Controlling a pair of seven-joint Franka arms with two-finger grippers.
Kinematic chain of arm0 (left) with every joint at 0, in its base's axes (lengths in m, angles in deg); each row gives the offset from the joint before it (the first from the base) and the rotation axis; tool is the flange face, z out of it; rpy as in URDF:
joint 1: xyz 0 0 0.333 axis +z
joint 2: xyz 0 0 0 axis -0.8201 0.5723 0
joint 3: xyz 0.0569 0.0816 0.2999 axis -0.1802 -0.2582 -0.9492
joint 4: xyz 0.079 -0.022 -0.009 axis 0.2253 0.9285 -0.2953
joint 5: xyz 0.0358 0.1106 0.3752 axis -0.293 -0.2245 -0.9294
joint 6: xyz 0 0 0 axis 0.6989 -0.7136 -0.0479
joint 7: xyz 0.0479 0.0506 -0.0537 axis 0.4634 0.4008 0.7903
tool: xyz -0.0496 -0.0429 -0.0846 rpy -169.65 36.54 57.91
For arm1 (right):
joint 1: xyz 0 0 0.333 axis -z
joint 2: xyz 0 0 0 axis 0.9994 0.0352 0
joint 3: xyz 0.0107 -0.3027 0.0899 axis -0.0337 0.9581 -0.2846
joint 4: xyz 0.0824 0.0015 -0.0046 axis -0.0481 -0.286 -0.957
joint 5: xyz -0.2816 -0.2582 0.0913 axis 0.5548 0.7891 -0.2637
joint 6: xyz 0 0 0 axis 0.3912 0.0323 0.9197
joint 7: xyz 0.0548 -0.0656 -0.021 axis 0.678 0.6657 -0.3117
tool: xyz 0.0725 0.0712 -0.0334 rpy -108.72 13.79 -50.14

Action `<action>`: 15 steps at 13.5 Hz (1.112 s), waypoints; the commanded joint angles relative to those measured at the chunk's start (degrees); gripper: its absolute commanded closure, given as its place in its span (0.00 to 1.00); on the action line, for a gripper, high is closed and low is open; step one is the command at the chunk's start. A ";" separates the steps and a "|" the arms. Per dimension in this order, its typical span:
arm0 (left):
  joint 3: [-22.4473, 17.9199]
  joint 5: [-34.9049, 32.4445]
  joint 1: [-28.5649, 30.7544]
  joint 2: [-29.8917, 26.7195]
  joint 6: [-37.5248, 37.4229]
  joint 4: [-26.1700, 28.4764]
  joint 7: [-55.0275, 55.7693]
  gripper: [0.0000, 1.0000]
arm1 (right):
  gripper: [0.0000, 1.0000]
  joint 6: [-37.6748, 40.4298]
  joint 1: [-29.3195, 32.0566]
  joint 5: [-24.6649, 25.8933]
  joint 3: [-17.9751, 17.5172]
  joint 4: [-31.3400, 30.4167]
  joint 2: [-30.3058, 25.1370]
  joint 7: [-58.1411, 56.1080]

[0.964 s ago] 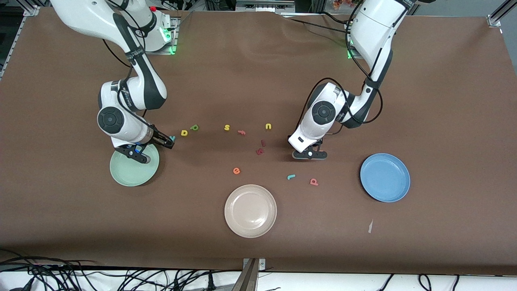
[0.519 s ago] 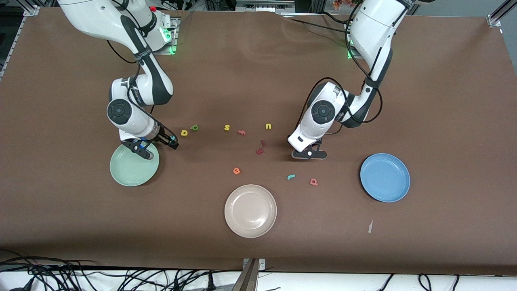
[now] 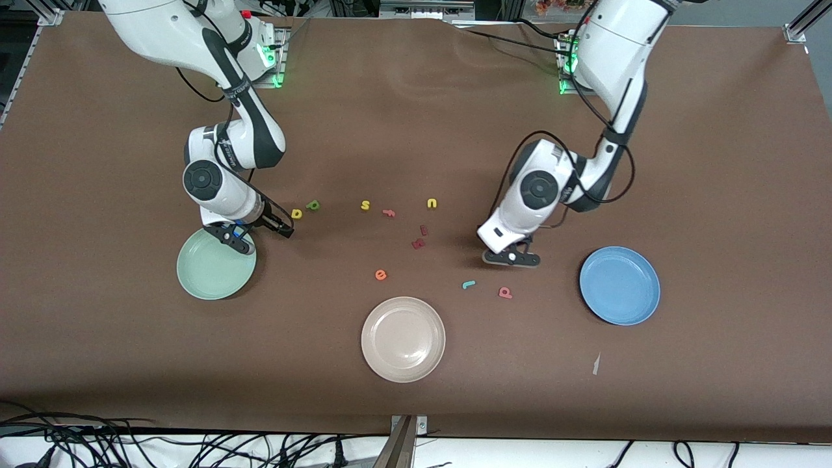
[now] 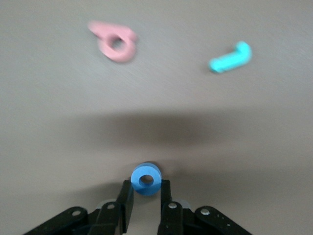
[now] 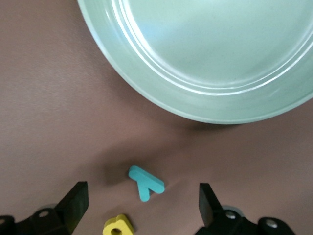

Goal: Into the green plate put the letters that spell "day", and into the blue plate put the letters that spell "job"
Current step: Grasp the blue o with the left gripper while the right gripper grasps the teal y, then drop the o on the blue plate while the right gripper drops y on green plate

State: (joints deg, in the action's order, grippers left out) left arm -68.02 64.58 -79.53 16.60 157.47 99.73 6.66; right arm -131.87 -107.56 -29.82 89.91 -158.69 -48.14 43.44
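Observation:
My left gripper (image 3: 511,258) is low over the table between the dark red letters and the blue plate (image 3: 619,285), shut on the blue ring-shaped o (image 4: 145,178). The teal j (image 3: 468,284) and pinkish b (image 3: 505,293) lie nearer the front camera; the left wrist view shows the b (image 4: 116,42) and the j (image 4: 231,58). My right gripper (image 3: 263,239) hangs open at the green plate's (image 3: 214,266) rim, with its fingers either side of the teal y (image 5: 145,182). The yellow a (image 3: 297,213) and green d (image 3: 313,205) lie just beside it.
A beige plate (image 3: 403,338) sits at the table's middle, near the front camera. Stray letters lie between the arms: a yellow s (image 3: 365,205), a yellow u (image 3: 431,203), an orange e (image 3: 381,275) and two dark red ones (image 3: 419,243).
The left gripper has closed on the blue o and shifted a little toward the blue plate. The right gripper has moved off the green plate toward the y and a.

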 commanded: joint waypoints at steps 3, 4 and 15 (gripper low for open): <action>-0.03 -0.21 11.32 -2.25 -10.30 -5.57 -24.10 1.00 | 0.16 -1.54 -0.37 -0.98 0.02 -0.82 0.60 1.82; -0.12 -0.21 12.99 -1.99 -10.66 -6.19 -28.07 1.00 | 0.25 -1.54 -0.37 -0.98 0.02 -0.82 0.60 3.65; 0.41 -4.88 20.39 5.04 -10.58 -16.92 -46.21 0.00 | 1.00 -1.54 -0.99 -0.89 0.02 -0.82 1.04 5.96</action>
State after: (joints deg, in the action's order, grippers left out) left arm -68.45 58.92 -59.29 20.74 147.93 85.46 -38.76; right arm -132.89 -108.14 -29.94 89.84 -158.72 -47.36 48.87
